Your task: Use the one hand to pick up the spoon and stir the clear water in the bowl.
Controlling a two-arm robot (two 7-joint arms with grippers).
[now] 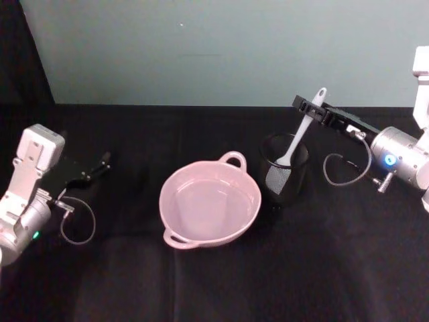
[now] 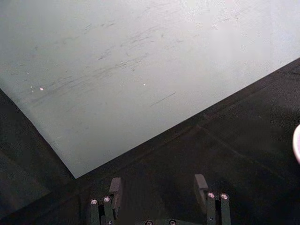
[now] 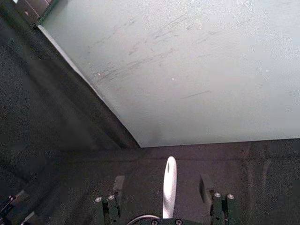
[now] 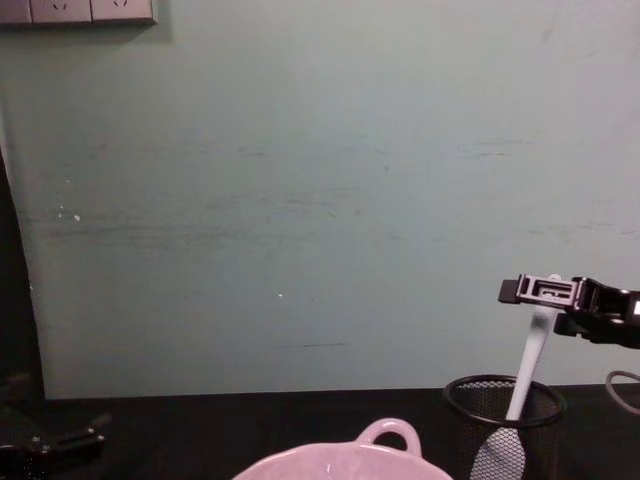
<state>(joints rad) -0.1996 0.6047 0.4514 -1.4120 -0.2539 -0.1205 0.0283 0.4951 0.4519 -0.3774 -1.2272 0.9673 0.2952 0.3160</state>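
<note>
1. Head view: the pink bowl (image 1: 258, 201) sits in the middle of the dark surface (image 1: 201, 288), with its loop handle at 1 o'clock.
2. At the bowl's 3 o'clock stands a black mesh cup (image 1: 285, 178). The white spoon (image 1: 295, 144) rests in it blade down.
3. The right tool (image 1: 307, 106) is at the handle's upper part, its fingers spread on either side without touching it.
4. The left tool (image 1: 99, 165) lies at the bowl's 9 o'clock, well apart, its fingers spread and empty.

Glossy pink bowl (image 1: 175, 191), smooth white plastic-looking spoon (image 1: 298, 137) at the matt black right gripper (image 1: 310, 106), black wire-mesh cup (image 1: 299, 176) below it, matt black tablecloth (image 1: 201, 288), scuffed matt wall (image 1: 201, 54).
</note>
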